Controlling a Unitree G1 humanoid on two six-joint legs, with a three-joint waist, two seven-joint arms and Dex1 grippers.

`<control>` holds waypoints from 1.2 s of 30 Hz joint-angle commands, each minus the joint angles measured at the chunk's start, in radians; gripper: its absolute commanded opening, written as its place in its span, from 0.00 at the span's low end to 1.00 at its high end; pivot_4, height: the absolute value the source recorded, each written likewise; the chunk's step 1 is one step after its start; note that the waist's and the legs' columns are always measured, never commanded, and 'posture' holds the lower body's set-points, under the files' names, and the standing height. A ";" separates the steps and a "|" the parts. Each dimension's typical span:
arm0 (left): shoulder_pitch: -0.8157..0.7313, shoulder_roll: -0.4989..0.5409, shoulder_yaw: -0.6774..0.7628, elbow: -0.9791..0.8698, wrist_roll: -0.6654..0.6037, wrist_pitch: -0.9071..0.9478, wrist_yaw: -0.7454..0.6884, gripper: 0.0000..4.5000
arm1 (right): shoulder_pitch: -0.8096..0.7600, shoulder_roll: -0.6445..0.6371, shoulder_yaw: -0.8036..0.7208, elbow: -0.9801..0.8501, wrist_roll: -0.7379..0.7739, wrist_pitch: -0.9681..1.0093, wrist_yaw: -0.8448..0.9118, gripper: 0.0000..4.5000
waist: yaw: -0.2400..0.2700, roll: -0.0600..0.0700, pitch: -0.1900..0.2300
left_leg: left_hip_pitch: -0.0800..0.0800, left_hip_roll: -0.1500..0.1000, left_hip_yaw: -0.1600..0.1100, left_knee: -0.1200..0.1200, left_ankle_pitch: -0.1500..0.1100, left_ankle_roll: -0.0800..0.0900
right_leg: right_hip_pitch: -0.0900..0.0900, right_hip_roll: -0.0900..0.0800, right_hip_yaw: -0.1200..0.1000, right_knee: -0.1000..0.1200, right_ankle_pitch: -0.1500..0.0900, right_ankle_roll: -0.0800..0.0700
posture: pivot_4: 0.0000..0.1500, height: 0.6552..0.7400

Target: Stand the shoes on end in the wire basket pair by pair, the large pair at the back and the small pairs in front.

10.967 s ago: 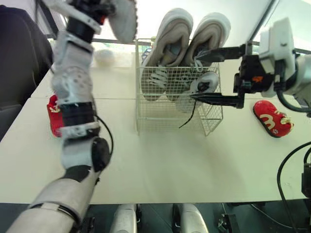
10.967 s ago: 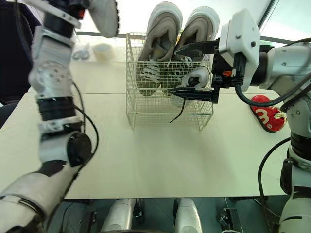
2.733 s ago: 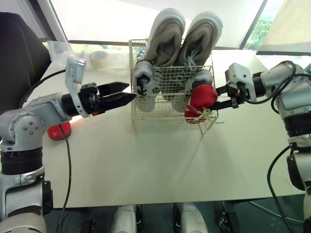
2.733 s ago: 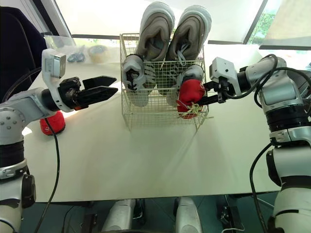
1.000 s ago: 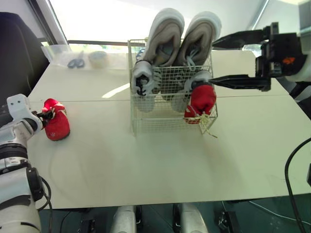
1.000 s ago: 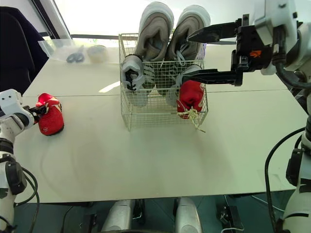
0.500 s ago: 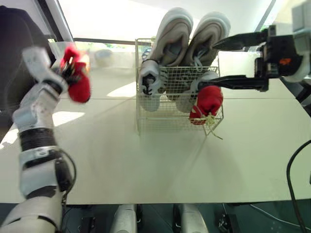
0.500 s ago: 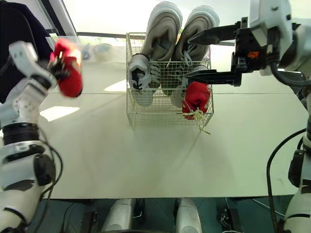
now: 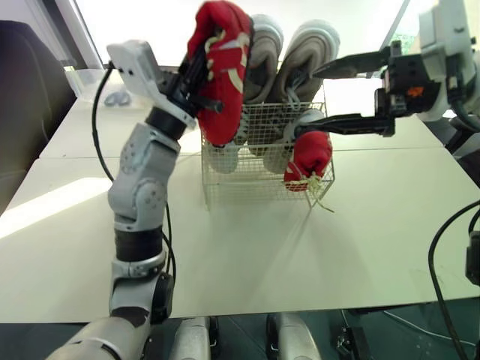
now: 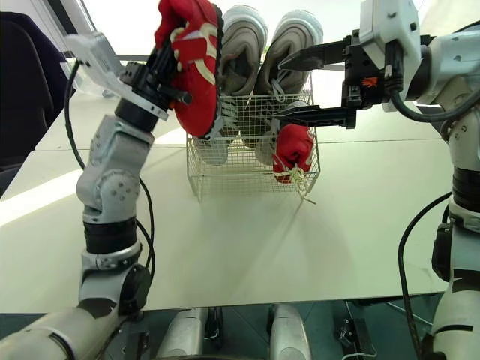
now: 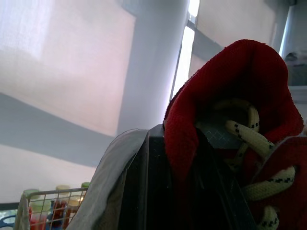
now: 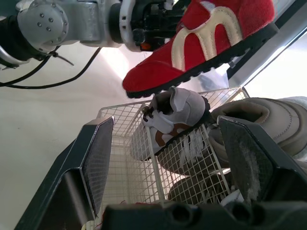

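My left gripper (image 9: 201,75) is shut on a red shoe (image 9: 223,67), held toe-down in the air over the front left of the wire basket (image 9: 255,184). In the left wrist view the red shoe (image 11: 230,120) sits right against the dark finger. Two large grey shoes (image 9: 319,49) stand on end at the basket's back. A small white shoe (image 12: 175,112) stands in front of them, and a second red shoe (image 9: 311,156) stands at the front right corner, laces trailing out. My right gripper (image 9: 307,101) hangs open beside the basket's right, above that shoe.
The basket stands mid-table on the pale table (image 9: 300,247). A dark chair (image 9: 22,105) is at the far left. A clear bag with scissors (image 9: 114,97) lies at the back left.
My left arm has carried the red shoe from the left side up and rightward to the basket, turning it toe-down. The right gripper has stayed open in place.
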 commanded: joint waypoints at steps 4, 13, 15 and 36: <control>0.129 -0.086 -0.126 0.057 0.226 -0.354 -0.021 0.01 | -0.029 -0.018 -0.031 -0.032 0.012 0.022 -0.003 0.83 | 0.010 0.000 0.000 | -0.001 0.000 0.000 0.002 0.000 0.000 | 0.000 0.000 0.000 -0.001 0.000 -0.001 | 1.00 1.00; 0.136 -0.155 -0.151 0.387 0.440 -0.796 0.038 0.01 | -0.039 -0.019 -0.016 -0.046 0.005 0.051 -0.007 0.83 | 0.020 0.000 0.000 | -0.001 0.000 0.000 0.002 -0.001 0.001 | -0.001 -0.001 0.000 -0.002 -0.001 -0.005 | 1.00 1.00; 0.125 -0.167 -0.157 0.461 0.479 -0.886 0.055 0.01 | -0.042 -0.022 -0.018 -0.051 0.010 0.061 -0.005 0.83 | 0.020 0.000 0.000 | -0.001 0.000 0.000 0.002 -0.001 0.001 | -0.001 -0.001 0.000 -0.002 -0.001 -0.005 | 1.00 1.00; 0.284 -0.158 -0.200 0.663 0.551 -1.097 0.131 0.19 | -0.061 -0.019 -0.006 -0.051 0.003 0.094 0.001 0.83 | 0.013 0.005 -0.004 | -0.002 0.001 -0.001 0.001 -0.003 0.003 | -0.002 -0.002 0.000 -0.003 -0.001 -0.006 | 1.00 1.00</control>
